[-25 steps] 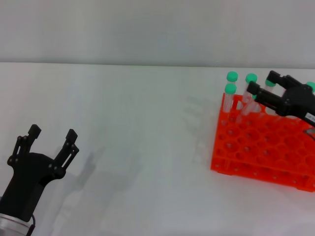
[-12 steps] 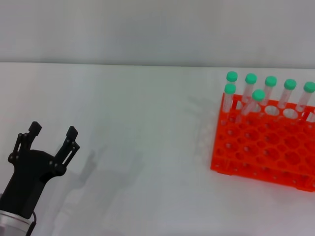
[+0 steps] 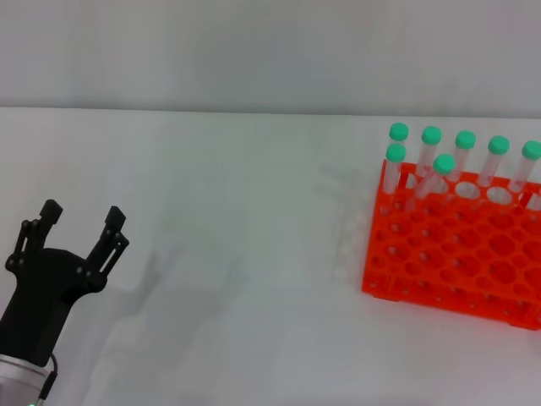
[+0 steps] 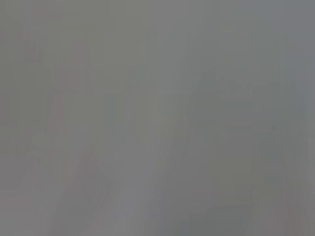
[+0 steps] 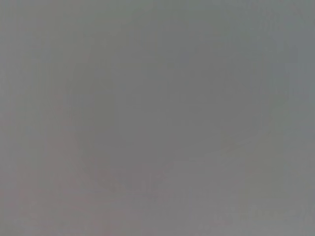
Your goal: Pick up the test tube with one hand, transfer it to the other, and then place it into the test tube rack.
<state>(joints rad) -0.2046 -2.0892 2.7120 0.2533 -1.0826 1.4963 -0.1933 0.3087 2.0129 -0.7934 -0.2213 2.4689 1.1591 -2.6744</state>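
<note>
The orange test tube rack (image 3: pixel 456 254) stands at the right of the white table in the head view. Several green-capped clear tubes stand in its far rows. One test tube (image 3: pixel 437 176) sits in the second row and leans a little, its cap lower than the back row's caps. My left gripper (image 3: pixel 78 222) is open and empty at the lower left, far from the rack. My right gripper is out of view. Both wrist views show only plain grey.
The rack runs off the right edge of the head view. The table's far edge (image 3: pixel 211 111) meets a grey wall.
My right gripper, which was over the rack's far rows a second ago, has withdrawn out of view and left the leaning tube in the rack. My left gripper has shifted slightly left and up.
</note>
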